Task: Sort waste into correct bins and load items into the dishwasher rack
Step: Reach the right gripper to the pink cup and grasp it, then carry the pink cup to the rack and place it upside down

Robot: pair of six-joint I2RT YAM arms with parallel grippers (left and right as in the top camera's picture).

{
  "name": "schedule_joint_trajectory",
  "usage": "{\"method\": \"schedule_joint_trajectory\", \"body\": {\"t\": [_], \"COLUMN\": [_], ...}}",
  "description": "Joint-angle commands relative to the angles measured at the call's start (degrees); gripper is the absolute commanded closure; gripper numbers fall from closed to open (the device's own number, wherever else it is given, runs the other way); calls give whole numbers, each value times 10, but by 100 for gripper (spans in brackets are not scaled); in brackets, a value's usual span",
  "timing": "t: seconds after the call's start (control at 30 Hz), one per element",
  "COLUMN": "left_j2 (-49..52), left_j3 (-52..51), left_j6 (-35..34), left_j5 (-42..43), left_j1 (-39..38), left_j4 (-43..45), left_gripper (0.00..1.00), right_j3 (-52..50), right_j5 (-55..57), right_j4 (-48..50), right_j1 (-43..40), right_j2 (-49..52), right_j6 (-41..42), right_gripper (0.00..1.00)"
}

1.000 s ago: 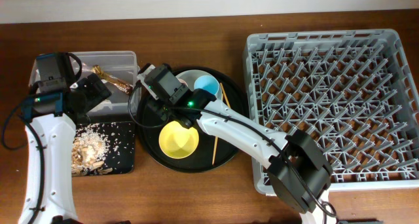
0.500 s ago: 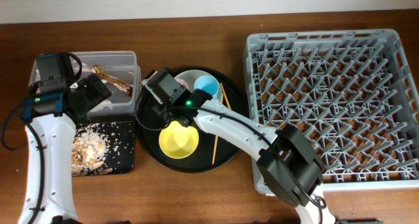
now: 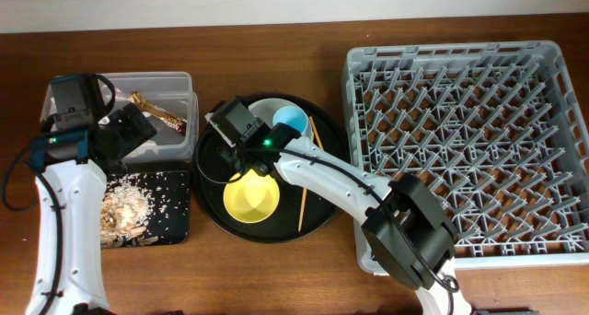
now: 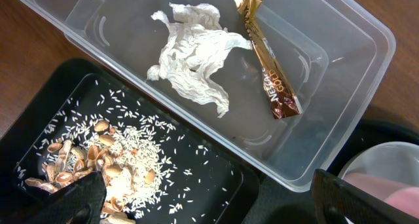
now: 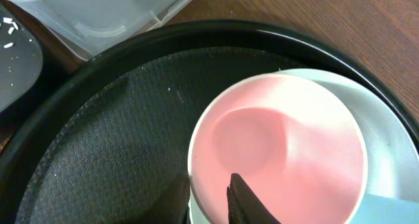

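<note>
The right pincer [image 5: 209, 201] is straddling the pink cup's rim, not yet closed on it, one finger inside and one outside. The cup is sitting on the pale plate [image 5: 386, 139] in the round black tray [image 5: 98, 139]. The left pincer [image 4: 216, 201] is hanging released over the clear box [image 4: 357, 60], which is holding the tissue [image 4: 190, 54] and the wrapper [image 4: 265, 60]. Just beside it, the shallow black tray [image 4: 39, 119] is carrying the food scraps [image 4: 111, 158].

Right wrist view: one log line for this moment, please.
right gripper straddles pink cup rim, grip unconfirmed | left gripper open over clear box | tissue, wrapper inside box
</note>
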Motion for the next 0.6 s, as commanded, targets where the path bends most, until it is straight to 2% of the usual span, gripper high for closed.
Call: {"method": "schedule_joint_trajectory", "body": {"t": [0.0,0.13,0.57], "left_j2": [-9,-9,-9], "left_j3": [9,9,9], "left_j6": [7,7,7], "left_j5": [2,2,2], "left_j1": [1,1,1], "left_j4": [0,0,0], "left_gripper": [1,1,1], "right_j3": [6,6,6], "right_j5": [11,11,11], "right_j4": [-1,0,-18], "right_j1": [-4,-4,-4], "right_j2": [10,10,10], "right_j6": [2,2,2], "right_gripper": [78,84,83]}}
